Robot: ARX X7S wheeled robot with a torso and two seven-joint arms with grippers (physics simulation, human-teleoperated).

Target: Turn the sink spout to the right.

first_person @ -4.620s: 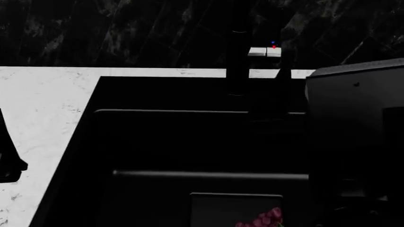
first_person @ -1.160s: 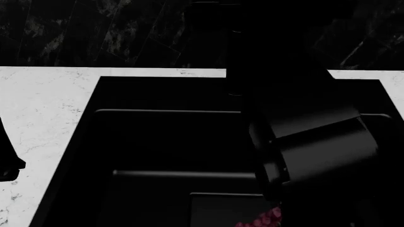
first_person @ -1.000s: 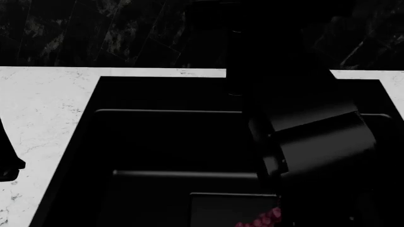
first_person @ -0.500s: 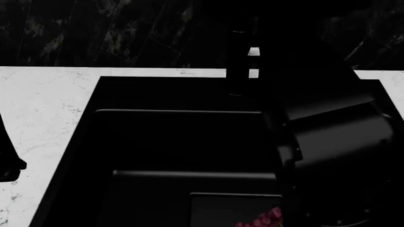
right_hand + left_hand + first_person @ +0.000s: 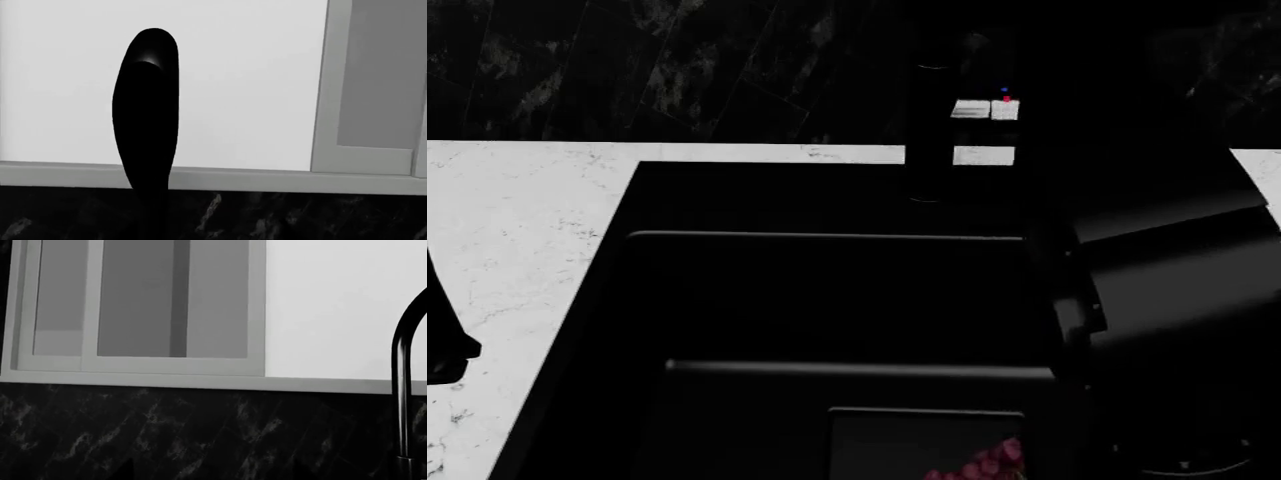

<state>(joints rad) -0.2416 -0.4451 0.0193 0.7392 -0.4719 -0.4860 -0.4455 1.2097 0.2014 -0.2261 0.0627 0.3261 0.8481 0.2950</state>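
While I am lining up on the sink spout (image 5: pixel 928 130), the head view is showing it at twelve o'clock behind the sink (image 5: pixel 827 300), my right arm (image 5: pixel 1174 300) looming at three. The left wrist view is catching the spout's arch (image 5: pixel 402 365). The right wrist view is facing it end-on (image 5: pixel 147 110). I cannot tell either gripper's opening. Next I am needing contact to push it rightward.

The sink (image 5: pixel 761 300) sat in the counter (image 5: pixel 521 220), which ran along its left and back. The spout (image 5: pixel 929 130) stood at the back rim, with the lever (image 5: pixel 988 109) just to its right. The right arm (image 5: pixel 1174 300) hung over the sink's right side.
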